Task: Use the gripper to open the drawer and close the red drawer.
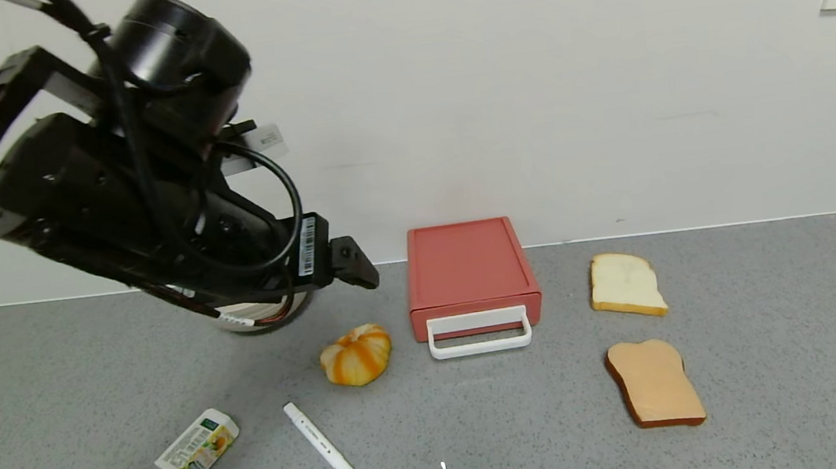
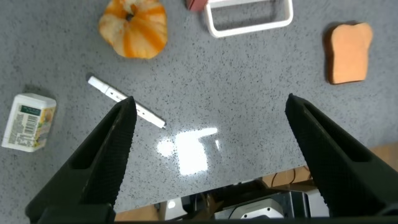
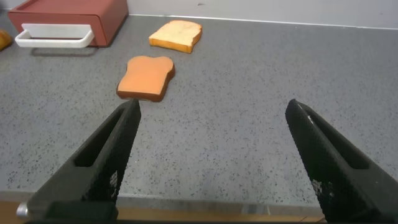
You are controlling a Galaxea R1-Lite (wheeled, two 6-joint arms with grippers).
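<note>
The salmon-red drawer (image 1: 467, 268) stands at the back of the grey counter against the wall. Its tray looks pushed in and its white loop handle (image 1: 480, 334) lies in front. My left gripper (image 1: 351, 263) hangs high above the counter, left of the drawer and apart from it. In the left wrist view the gripper (image 2: 210, 102) is open and empty, with the handle (image 2: 249, 15) far ahead. My right gripper (image 3: 212, 106) is open and empty, well above the counter near its front edge. It is out of the head view. The drawer (image 3: 68, 15) shows far off in the right wrist view.
An orange-and-white pumpkin (image 1: 357, 355) sits just left of the handle. A white marker (image 1: 319, 441) and a small carton (image 1: 197, 448) lie at front left. A white bread slice (image 1: 625, 285) and a brown toast slice (image 1: 655, 383) lie right of the drawer.
</note>
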